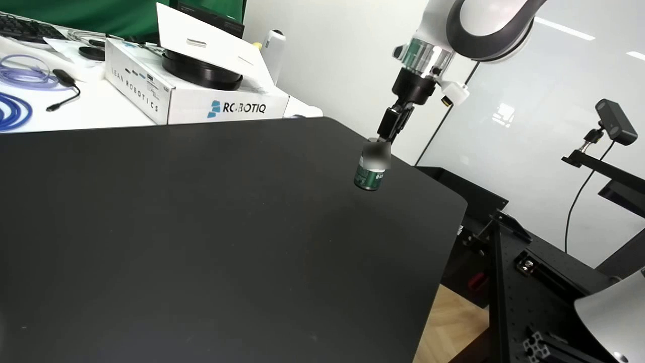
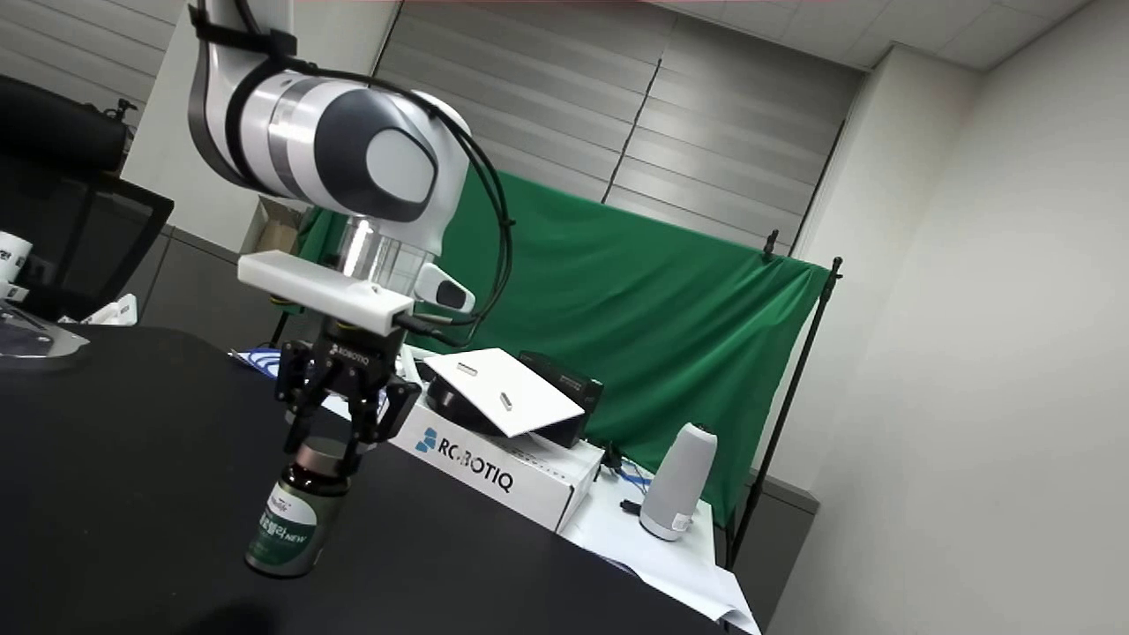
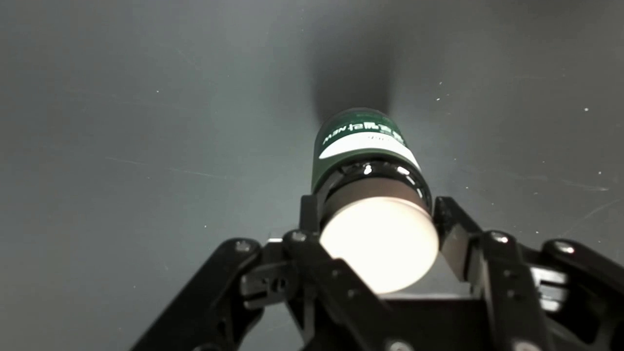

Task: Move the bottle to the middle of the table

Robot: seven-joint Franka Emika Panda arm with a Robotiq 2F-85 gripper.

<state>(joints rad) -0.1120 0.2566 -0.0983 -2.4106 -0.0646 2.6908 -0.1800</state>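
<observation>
The bottle [image 1: 369,179] has a dark body, a green label and a brownish cap. Part of it is blurred out in that exterior view. My gripper [image 1: 385,138] is shut on its cap end. In an exterior view the bottle [image 2: 287,529] hangs tilted from the gripper [image 2: 325,454], with its shadow apart from it below, so it is above the black table [image 2: 494,573]. In the wrist view the gripper's fingers [image 3: 374,214] sit on both sides of the bright cap, and the bottle [image 3: 365,141] points away. The table [image 1: 201,227] shows in both exterior views, and the bottle is near its far right edge there.
A white Robotiq box [image 1: 227,107] with a white panel [image 1: 211,43] on top stands on a white table behind the black one. Blue cables [image 1: 12,111] lie left of it. A camera on a mount [image 1: 616,121] stands at the right. A grey-white device [image 2: 679,483] stands on the white table.
</observation>
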